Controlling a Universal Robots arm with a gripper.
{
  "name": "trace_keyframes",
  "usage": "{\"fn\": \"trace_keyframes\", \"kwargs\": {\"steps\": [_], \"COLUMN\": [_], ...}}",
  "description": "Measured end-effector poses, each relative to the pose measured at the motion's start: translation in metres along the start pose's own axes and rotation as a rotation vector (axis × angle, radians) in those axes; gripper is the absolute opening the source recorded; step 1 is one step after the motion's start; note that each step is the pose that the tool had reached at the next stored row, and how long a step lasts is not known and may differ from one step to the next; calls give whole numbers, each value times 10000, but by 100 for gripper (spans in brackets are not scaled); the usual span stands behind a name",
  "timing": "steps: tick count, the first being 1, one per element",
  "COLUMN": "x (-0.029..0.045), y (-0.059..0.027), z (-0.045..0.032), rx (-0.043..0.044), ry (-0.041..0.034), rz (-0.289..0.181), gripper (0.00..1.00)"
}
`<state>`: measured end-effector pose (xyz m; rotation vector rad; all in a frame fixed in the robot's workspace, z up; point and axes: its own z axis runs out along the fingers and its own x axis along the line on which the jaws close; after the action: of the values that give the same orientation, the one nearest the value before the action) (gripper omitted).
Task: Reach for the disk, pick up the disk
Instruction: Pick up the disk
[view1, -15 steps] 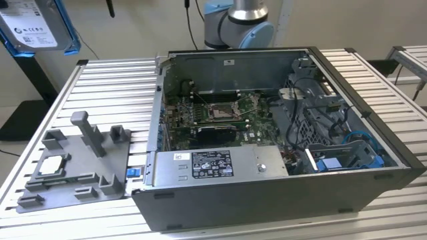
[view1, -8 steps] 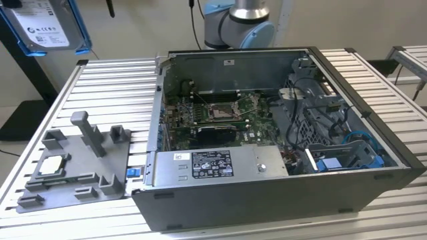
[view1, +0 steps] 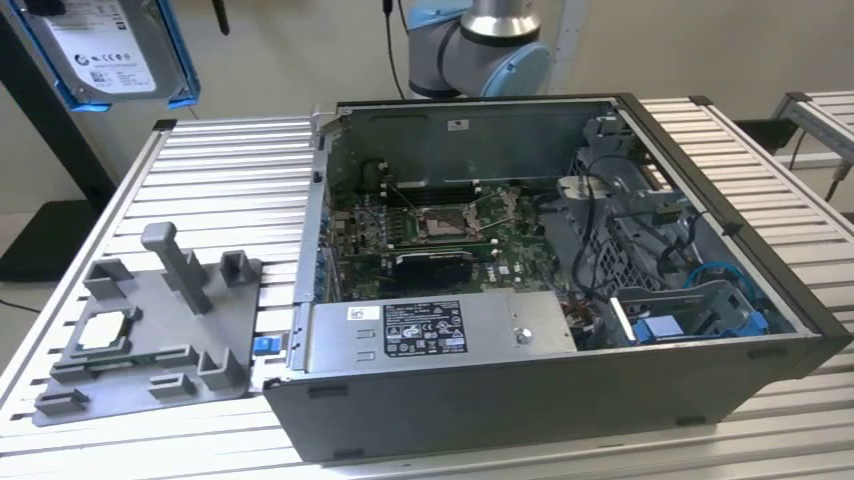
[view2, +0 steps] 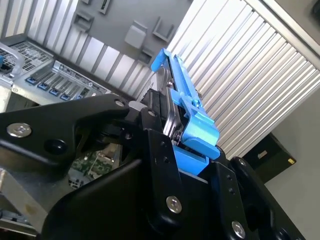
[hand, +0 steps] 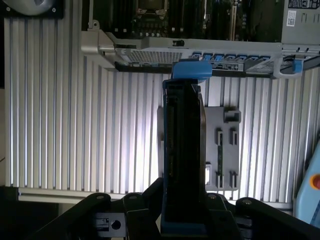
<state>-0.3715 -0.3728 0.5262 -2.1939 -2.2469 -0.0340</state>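
A: Where is the disk?
B: In the exterior view the disk (view1: 114, 50) hangs high at the exterior view's left, above the ribbed metal worktop (view1: 200, 190) and clear of it; its white label faces the camera; a bright blue frame runs round its edges.
A: And the claw?
B: In both wrist views the black claw (view2: 175, 145) is clamped on the disk, a finger against each flat face; in the first wrist view the disk shows edge-on, standing out from the claw.
A: What lies on the worktop?
B: An open computer case (view1: 534, 320) with its circuit board (view1: 427, 225) showing; just beside it, at the exterior view's left, a grey fixture (view1: 147, 340) carrying a small square chip (view1: 104, 332).
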Motion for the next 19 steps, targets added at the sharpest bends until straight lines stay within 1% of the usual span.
{"fn": "trace_keyframes", "kwargs": {"steps": [16, 19], "x": [-1, -1], "y": [15, 29], "z": [0, 1], "rx": [0, 0], "ry": [0, 0], "rz": [0, -1], "gripper": [0, 0]}}
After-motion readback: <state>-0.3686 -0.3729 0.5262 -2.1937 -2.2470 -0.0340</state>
